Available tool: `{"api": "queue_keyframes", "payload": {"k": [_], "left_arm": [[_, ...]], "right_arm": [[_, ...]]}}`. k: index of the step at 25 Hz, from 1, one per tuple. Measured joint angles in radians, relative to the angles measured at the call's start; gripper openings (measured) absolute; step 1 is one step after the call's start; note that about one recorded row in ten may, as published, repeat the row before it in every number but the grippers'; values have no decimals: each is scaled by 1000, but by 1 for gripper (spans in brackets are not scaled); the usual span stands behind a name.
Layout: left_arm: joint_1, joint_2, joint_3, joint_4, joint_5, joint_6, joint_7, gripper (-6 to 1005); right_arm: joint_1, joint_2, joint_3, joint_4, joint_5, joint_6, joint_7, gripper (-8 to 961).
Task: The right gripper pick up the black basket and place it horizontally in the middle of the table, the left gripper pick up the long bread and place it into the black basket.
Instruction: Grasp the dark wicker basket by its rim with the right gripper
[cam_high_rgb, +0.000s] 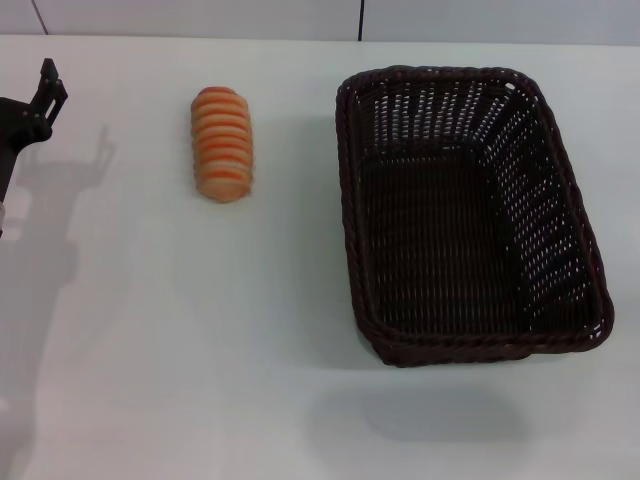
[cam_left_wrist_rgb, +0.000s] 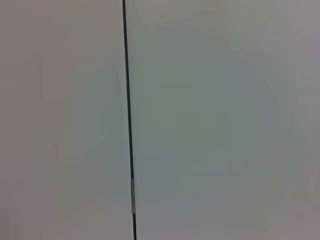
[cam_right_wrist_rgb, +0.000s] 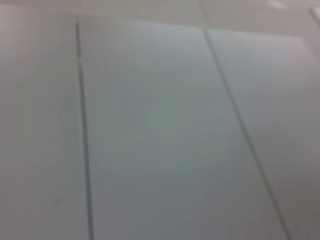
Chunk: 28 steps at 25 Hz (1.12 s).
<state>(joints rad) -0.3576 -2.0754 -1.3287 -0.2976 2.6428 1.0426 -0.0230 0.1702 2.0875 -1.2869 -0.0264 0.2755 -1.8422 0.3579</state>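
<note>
Dark woven wicker basket lies lengthwise on the white worktop, right side; right hand unseen, grip state undeterminable.

We observe the table, a plain white top, carrying two items. The long bread lies upper left of centre, lengthwise up the frame. The black basket sits right of centre, open side up, well apart from it.
</note>
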Motion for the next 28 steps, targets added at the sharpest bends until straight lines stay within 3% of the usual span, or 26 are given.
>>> {"api": "queue_keyframes", "payload": {"k": [8,10,11,12,13,14,16,17,18,20,21,22,23,26,27,28], "left_arm": [[0,0,3,0,0,-1,0,849],[0,0,6,1,1,-3,0,849],[0,0,6,1,1,-3,0,849],[0,0,8,1,0,-3,0,849],[-1,0,9,1,-1,-3,0,849],[-2,0,10,0,-2,-3,0,848],[-8,1,12,0,-3,-4,0,848],[-15,1,12,1,-3,-5,0,848],[-15,1,12,1,-3,-5,0,848],[-21,1,12,2,-2,-6,0,848],[-23,1,12,3,-1,-6,0,848],[-24,1,13,3,-1,-6,0,848],[-24,1,13,3,-1,-6,0,848],[-25,1,14,3,-4,-6,0,848],[-25,0,14,3,-6,-6,0,848],[-25,0,14,3,-6,-6,0,848]], "right_arm": [[6,-7,0,-8,-80,10,22,843],[6,-32,0,-21,-154,45,170,843],[6,-32,0,-21,-154,45,170,842],[-2,-66,0,-49,-244,84,295,842],[-2,-66,0,-49,-244,84,295,842],[-8,-82,0,-74,-292,103,334,841],[-22,-101,1,-137,-368,149,372,841],[-53,-108,4,-246,-446,236,404,841],[-53,-108,4,-246,-446,236,404,840],[-101,-102,9,-394,-531,357,434,840],[-134,-91,11,-497,-573,428,450,839],[-224,-54,13,-766,-702,641,523,839],[-224,-54,13,-766,-702,641,523,839],[-324,-13,8,-1102,-952,909,735,838],[-347,-13,8,-1253,-1120,1007,954,838],[-347,-13,8,-1253,-1120,1007,954,837]]}}
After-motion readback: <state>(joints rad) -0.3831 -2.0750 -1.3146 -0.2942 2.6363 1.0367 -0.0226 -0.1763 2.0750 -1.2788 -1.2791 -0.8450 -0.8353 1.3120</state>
